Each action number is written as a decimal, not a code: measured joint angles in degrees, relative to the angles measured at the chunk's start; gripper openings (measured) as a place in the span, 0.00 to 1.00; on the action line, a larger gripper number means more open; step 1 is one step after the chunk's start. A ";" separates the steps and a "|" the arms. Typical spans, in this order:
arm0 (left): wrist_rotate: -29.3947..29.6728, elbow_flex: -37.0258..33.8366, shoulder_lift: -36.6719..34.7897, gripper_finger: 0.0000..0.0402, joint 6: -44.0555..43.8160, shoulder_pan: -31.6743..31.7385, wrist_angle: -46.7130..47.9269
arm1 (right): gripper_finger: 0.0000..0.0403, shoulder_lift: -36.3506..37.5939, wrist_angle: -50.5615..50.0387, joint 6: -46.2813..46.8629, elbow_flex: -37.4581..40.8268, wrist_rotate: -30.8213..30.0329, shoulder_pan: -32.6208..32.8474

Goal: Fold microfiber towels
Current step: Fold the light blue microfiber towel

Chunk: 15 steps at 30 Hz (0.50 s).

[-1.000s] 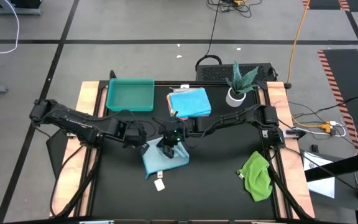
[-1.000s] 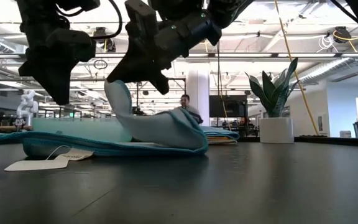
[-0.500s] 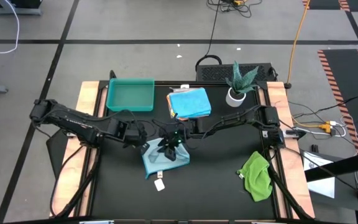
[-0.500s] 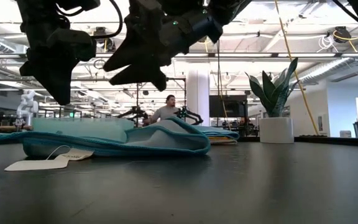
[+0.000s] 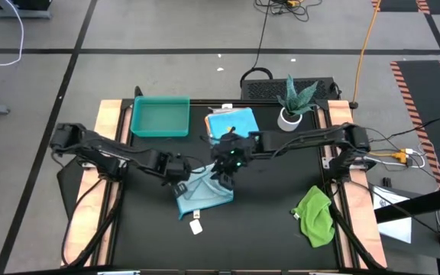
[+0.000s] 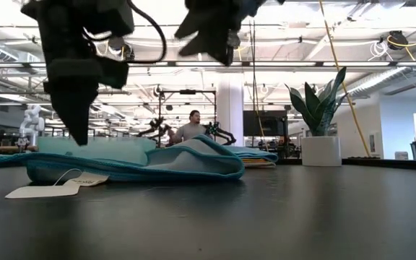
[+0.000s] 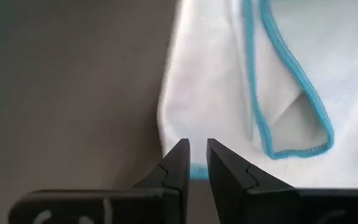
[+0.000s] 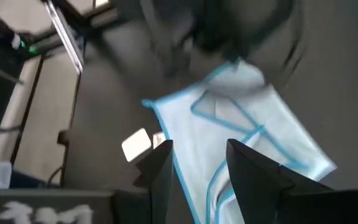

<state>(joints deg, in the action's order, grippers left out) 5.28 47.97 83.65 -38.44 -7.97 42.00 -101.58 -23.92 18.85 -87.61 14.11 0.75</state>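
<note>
- two grippers i have over the table, and both are close to the pale blue towel (image 5: 203, 192), which lies half folded on the dark table (image 5: 266, 221) near its middle, a little toward the front.
- the left gripper (image 5: 180, 173) is just at the towel's left edge. in the left wrist view its fingers (image 7: 180, 165) are almost together with only a narrow slit, and nothing is between them; the towel's blue hem (image 7: 194, 172) passes just beyond the tips.
- the right gripper (image 5: 228, 164) hangs above the towel's back right corner, raised off it. its fingers (image 8: 253, 171) stand apart and hold nothing.
- the relation that matters for me: the towel lies forward and below both claws, its longer side going roughly left to right, so each arm is near one end. i judge the left one is nearer to the cloth.
- the low view shows what the high view hides: the towel makes a soft hump on its right side, not yet flat, and its white tag (image 6: 45, 189) lies on the table in front.
- the high view only shows the rest: a stack of folded towels (image 5: 231, 124) at the back, the teal tray (image 5: 160, 116) beside it, and the green towel (image 5: 315, 216) crumpled at the front right, far from both arms.
</note>
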 joint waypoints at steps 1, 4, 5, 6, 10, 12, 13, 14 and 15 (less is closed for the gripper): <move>-0.71 0.00 1.42 0.14 1.50 0.00 -0.85 | 0.35 1.06 0.00 0.06 0.00 -0.99 0.00; -3.90 0.00 5.34 0.14 4.32 0.01 -0.01 | 0.35 4.17 -0.33 -0.07 0.00 -3.83 -0.02; -5.04 0.00 6.74 0.14 4.84 0.00 -0.04 | 0.35 5.18 -0.63 -0.07 0.00 -4.48 -0.04; -5.73 0.07 8.01 0.14 5.22 0.00 0.24 | 0.35 6.07 -0.73 -0.07 0.00 -5.10 -0.04; -9.34 0.42 11.69 0.14 5.41 0.07 -1.64 | 0.35 9.78 -1.31 -0.43 0.00 -5.31 -0.04; -11.77 0.62 12.31 0.14 3.79 -0.14 -5.29 | 0.35 11.37 -1.67 -1.37 0.00 -5.33 -0.04; -12.79 0.99 12.66 0.14 2.62 -0.38 -8.04 | 0.35 12.07 -2.32 -1.94 0.00 -5.36 -0.04; -13.34 1.32 12.87 0.14 1.43 -0.45 -10.63 | 0.35 12.51 -2.61 -2.43 0.00 -5.40 -0.04; -13.43 1.91 12.95 0.14 0.38 -0.48 -12.58 | 0.35 13.02 -2.96 -2.96 -0.02 -5.42 -0.07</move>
<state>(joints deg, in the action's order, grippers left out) -8.15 49.87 96.60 -38.06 -8.45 29.42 -88.56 -26.88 15.89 -87.64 8.69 0.69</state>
